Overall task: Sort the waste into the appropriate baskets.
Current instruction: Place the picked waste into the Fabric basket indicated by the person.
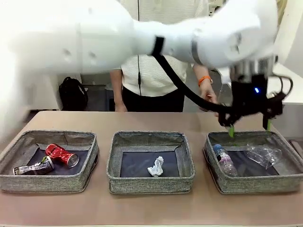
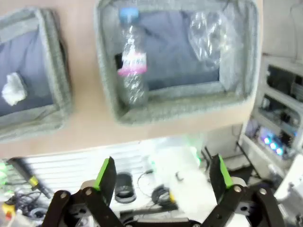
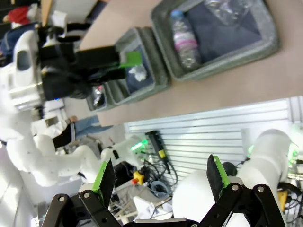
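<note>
The left gripper hangs with jaws spread and empty over the right basket, where plastics, the bottle and cup, lie grouped, while the right gripper gapes idle

Left arm is stretched right across the desk toward its right end, left gripper hanging fingers-down with jaws spread wide, nothing in them. Right gripper has its jaws wide apart too, empty, off past the desk's edge.
</note>
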{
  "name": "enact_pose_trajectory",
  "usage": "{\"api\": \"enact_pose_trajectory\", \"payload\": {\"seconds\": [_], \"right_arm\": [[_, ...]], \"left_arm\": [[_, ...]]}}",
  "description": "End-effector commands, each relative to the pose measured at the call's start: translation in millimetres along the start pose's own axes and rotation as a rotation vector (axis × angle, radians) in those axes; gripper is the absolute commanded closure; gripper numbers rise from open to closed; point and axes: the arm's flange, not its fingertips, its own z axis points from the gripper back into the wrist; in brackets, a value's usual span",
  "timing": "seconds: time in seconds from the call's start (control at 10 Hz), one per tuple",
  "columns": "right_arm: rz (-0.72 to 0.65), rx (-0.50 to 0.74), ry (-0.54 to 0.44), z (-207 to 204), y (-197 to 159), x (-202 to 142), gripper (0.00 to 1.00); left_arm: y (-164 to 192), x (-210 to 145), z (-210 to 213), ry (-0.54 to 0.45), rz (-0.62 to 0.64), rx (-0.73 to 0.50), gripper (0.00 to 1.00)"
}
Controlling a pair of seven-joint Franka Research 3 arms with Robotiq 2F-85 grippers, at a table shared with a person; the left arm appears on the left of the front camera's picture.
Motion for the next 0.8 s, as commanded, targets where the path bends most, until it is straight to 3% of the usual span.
{"api": "enact_pose_trajectory", "payload": {"seconds": [0.0, 0.2, 0.4, 0.5, 0.7], "right_arm": [[-0.035, 0.150, 0.048, -28, 24, 32, 0.00], [-0.117, 0.281, 0.116, -62, 52, 63, 0.00], [-0.114, 0.367, 0.229, -101, 87, 78, 0.00], [-0.098, 0.411, 0.276, -118, 102, 76, 0.00], [-0.102, 0.435, 0.344, -147, 123, 68, 0.00]], "left_arm": [[84, -16, 75, 0.061, -0.071, -0.029, 0.00], [171, -20, 136, 0.030, 0.045, -0.017, 0.00], [262, -25, 176, 0.037, 0.122, -0.131, 0.00], [302, -24, 184, -0.008, 0.260, -0.128, 0.00], [377, -24, 186, -0.016, 0.373, -0.264, 0.00]]}}
